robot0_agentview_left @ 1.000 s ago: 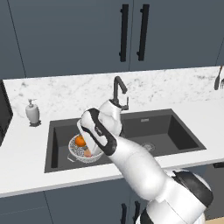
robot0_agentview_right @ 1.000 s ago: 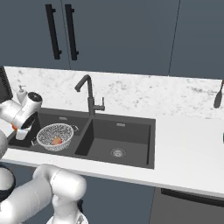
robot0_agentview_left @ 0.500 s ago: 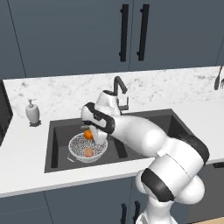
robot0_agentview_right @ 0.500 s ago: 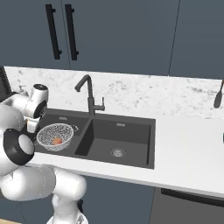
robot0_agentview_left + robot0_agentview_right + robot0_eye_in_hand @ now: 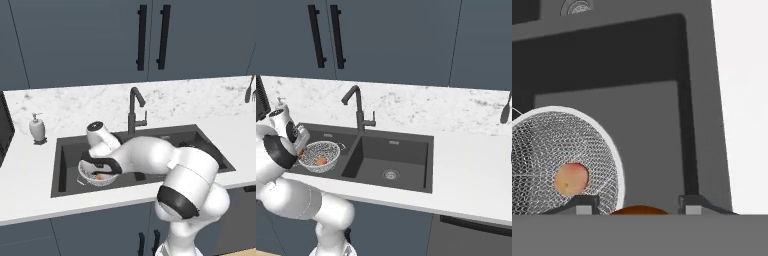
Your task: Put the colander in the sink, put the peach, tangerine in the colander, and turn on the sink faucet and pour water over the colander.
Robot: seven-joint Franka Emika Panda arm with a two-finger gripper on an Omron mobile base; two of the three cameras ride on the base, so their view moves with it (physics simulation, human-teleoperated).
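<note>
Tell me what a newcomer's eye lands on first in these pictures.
The big white arm bent low over the left basin of the dark sink, its gripper holding the orange tangerine between its fingers beside the colander's rim. Next, the silvery mesh colander in that basin with the peach inside. Behind stands the dark gooseneck faucet.

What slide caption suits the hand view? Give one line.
Gripper holding the tangerine beside the mesh colander, where the peach already sits.
</note>
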